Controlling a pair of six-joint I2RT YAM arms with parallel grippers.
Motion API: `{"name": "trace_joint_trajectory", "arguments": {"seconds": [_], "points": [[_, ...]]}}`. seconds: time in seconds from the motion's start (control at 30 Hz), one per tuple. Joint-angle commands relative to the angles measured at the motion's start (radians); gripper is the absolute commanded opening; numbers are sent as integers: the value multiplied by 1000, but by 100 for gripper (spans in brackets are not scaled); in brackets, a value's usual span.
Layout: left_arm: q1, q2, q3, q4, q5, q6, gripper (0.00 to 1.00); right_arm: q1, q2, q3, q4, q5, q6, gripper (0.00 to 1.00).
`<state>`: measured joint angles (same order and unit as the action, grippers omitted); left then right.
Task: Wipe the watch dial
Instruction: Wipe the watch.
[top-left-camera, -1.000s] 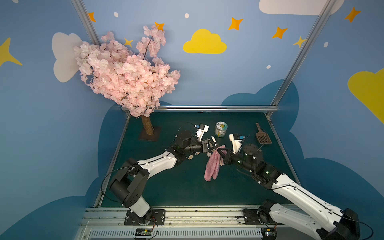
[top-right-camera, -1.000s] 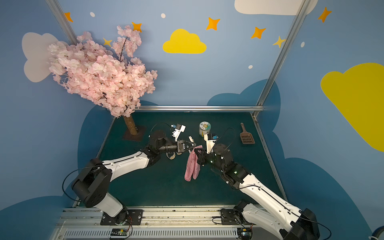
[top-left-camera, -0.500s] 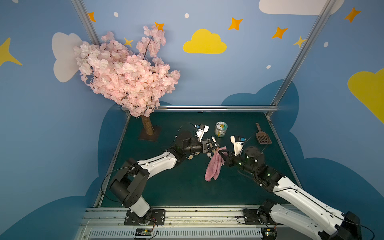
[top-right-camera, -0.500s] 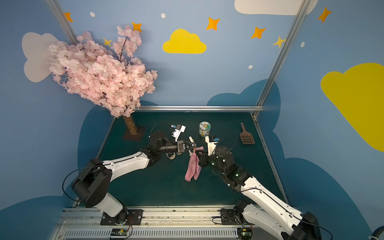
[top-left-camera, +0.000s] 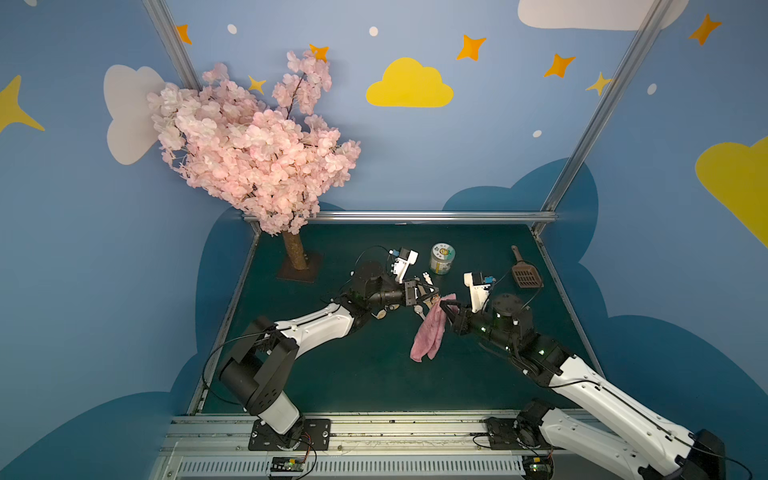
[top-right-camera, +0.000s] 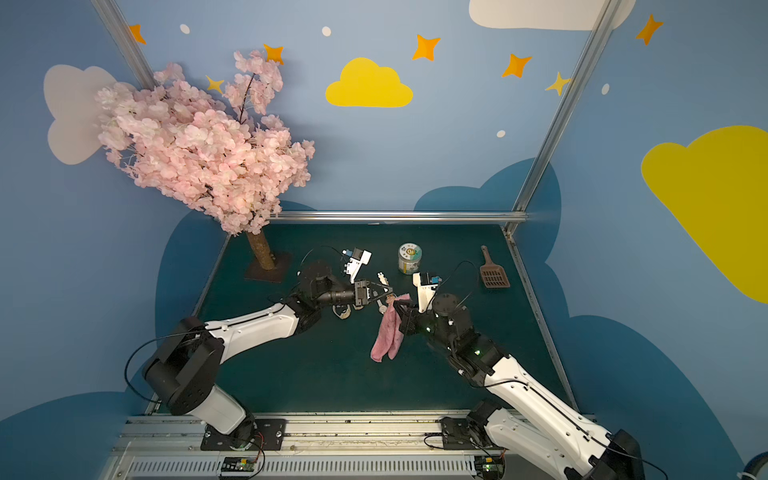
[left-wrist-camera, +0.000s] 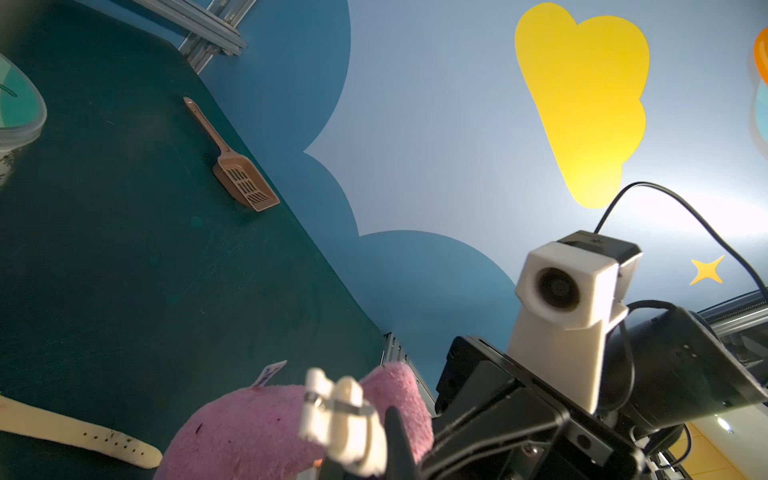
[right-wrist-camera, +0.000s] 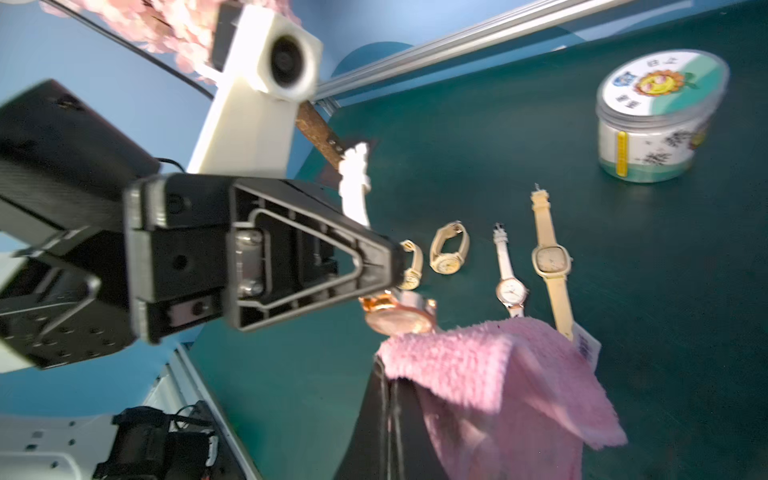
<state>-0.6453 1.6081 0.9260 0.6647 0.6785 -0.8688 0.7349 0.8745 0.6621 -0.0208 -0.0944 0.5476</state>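
The left pincer (top-left-camera: 432, 296) is clamped on the light, rigid, likely slippery rose-gold round watch with white strap (right-wrist-camera: 397, 318), at its tips, just beside the soft pink fleece cloth (right-wrist-camera: 478, 365) clamped in the right pincer (top-left-camera: 445, 306); grip the case rim, not the glass.

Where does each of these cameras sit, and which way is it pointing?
Top views: high at the front, looking down at the table; both arms show, and the blossom tree.
Left wrist: on the left arm, facing the right arm's camera and the scoop.
Right wrist: on the right arm, facing the left gripper holding a watch; its own right gripper clamps the pink cloth.
Shared: both wrist views show that cloth.
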Motion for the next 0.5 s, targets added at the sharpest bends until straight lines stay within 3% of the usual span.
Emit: {"name": "trace_joint_trajectory", "arguments": {"seconds": [0.0, 0.17, 0.23, 0.33, 0.47], "points": [[-1, -26, -2, 29, 3, -4, 3, 3, -2, -25, 138, -100, -10, 0], [0, -38, -9, 26, 3, -2, 3, 9, 15, 53, -95, 127, 12, 0], [-1, -41, -9, 23, 1, 1, 3, 9, 15, 57, -120, 164, 8, 0], [0, -42, -6, 19, 1, 2, 3, 8, 20, 46, -58, 118, 0, 0], [0, -43, -3, 19, 1, 2, 3, 10, 48, 27, 123, -84, -27, 0]]}}
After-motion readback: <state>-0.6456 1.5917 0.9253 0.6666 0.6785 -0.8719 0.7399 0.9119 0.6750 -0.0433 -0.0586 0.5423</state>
